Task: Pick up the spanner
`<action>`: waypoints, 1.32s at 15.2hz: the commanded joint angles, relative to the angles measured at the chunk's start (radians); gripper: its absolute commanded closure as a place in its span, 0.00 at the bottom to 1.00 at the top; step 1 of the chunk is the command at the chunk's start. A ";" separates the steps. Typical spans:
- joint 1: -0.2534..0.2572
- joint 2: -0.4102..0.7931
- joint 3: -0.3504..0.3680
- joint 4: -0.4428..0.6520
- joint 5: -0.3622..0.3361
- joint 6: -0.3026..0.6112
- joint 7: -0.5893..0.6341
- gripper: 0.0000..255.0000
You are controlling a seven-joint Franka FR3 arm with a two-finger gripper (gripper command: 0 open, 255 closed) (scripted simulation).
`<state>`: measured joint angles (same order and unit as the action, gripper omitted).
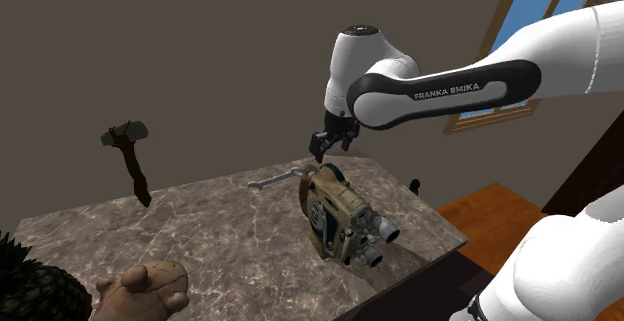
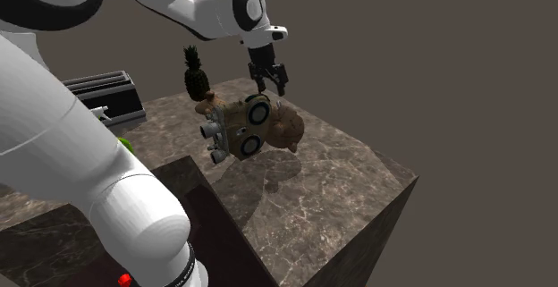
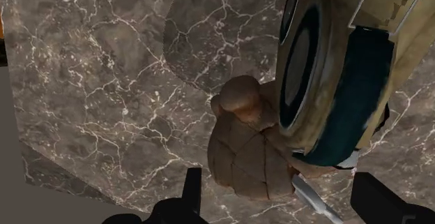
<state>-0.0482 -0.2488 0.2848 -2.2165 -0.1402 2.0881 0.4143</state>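
Shoulder view — gripper (image 1: 330,147) hanging over the marble counter (image 1: 200,229), fingers apart and gripping nothing, grey spanner (image 1: 275,179) lying flat on the counter just below, its end beside an old camera (image 1: 340,214) — hammer (image 1: 128,154) well apart toward the view's left.

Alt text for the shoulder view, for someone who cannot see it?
A white arm holds its open black gripper above a grey spanner lying on a marble tabletop, beside a tan film camera. A hammer stands head-up farther left, a pineapple and brown lump at the lower left.
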 commanded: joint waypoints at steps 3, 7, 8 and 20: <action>-0.008 0.153 0.039 0.091 -0.078 0.072 0.103 0.00; 0.000 0.307 0.058 0.207 -0.175 0.111 0.204 0.00; 0.005 0.346 0.059 0.240 -0.200 0.116 0.228 0.00; 0.016 0.420 0.050 0.218 -0.261 0.203 0.292 1.00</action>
<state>-0.0320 0.1692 0.3349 -1.9977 -0.4008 2.2896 0.7051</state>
